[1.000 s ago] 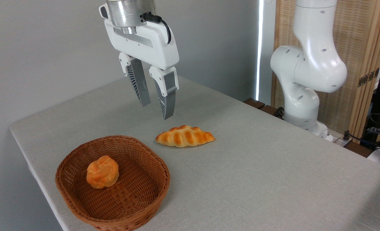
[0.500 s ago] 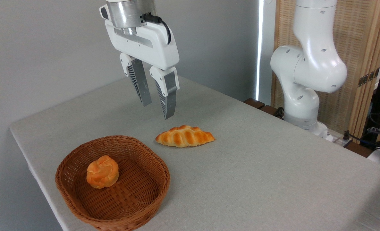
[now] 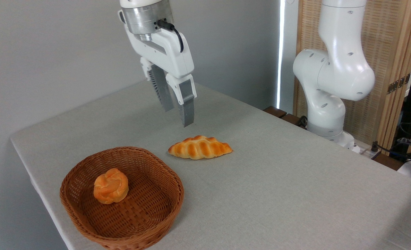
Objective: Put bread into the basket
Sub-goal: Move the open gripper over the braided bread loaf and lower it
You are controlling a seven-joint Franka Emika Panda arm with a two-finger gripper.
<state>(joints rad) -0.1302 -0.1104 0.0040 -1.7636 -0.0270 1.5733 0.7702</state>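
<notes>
I see the bread (image 3: 200, 147) lying left-right mid-frame (pointed ends sideways), outside the basket (image 3: 172, 180); my gripper (image 3: 178, 117) hangs above, fully open, empty.

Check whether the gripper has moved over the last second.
Yes. The gripper has shifted right in the picture and turned, so it now hangs above the left end of the braided bread, which has stayed put on the table.

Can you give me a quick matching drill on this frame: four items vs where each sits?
1. braided loaf
2. knotted bun
3. basket
4. gripper

a. inside the basket
b. in the air above the table, empty
c. near the table's front left edge
d. bare tablecloth, right of the basket's far rim

Pairs: 1-d, 2-a, 3-c, 4-b
</notes>
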